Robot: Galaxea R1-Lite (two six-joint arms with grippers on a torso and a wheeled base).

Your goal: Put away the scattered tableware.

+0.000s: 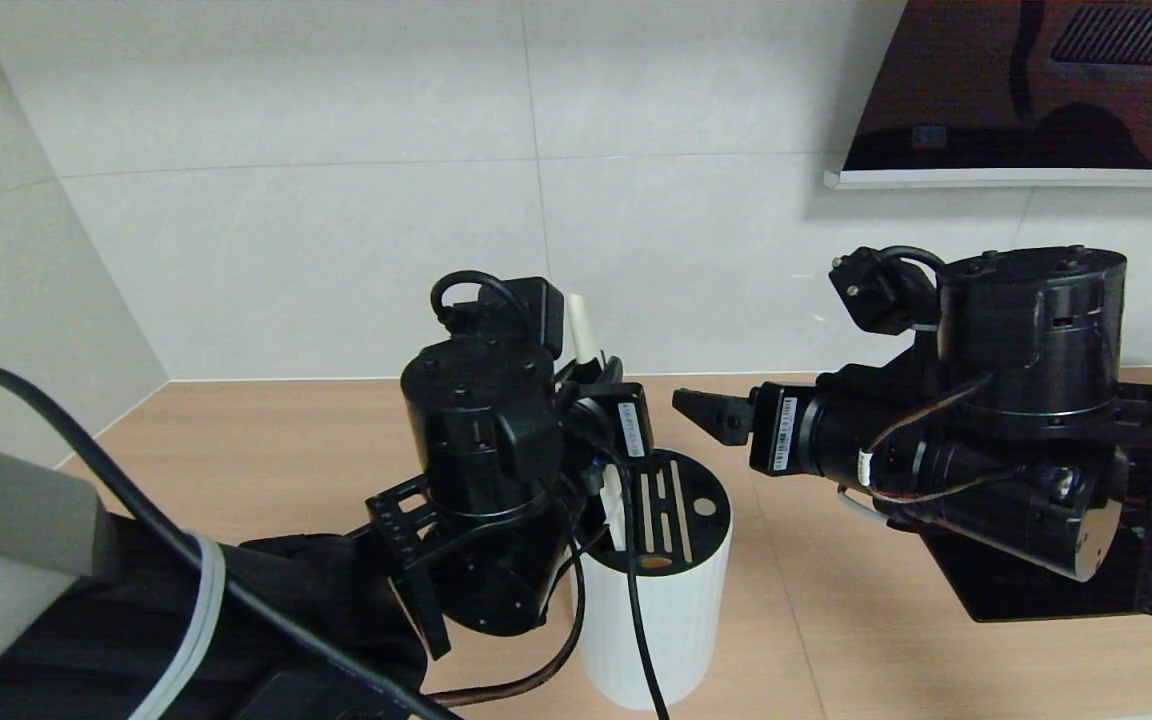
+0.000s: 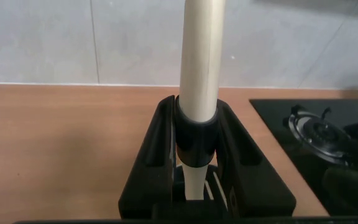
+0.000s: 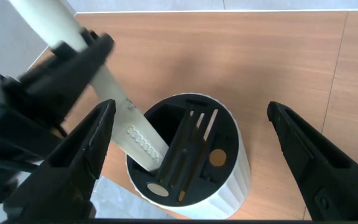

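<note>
A knife with a cream handle [image 1: 582, 330] stands nearly upright, my left gripper [image 1: 604, 388] shut on it where the handle meets the blade. Its dimpled blade [image 3: 135, 138] slants down into a slot in the dark top of the white round knife holder [image 1: 671, 600]. The left wrist view shows the handle [image 2: 201, 56] rising between the black fingers [image 2: 160, 143] of the left gripper [image 2: 196, 134]. My right gripper [image 3: 190, 111] is open, level with the holder's top [image 3: 191, 155] and just to its right, its fingers [image 3: 92, 155] wide apart and holding nothing. In the head view the right gripper [image 1: 708, 410] points toward the knife.
The holder stands on a wooden counter [image 1: 276, 450] against a tiled wall. A black gas cooktop [image 2: 328, 130] lies to the right, partly under my right arm [image 1: 1016, 440]. A dark range hood [image 1: 1036, 90] hangs at upper right. Bare counter lies left of the holder.
</note>
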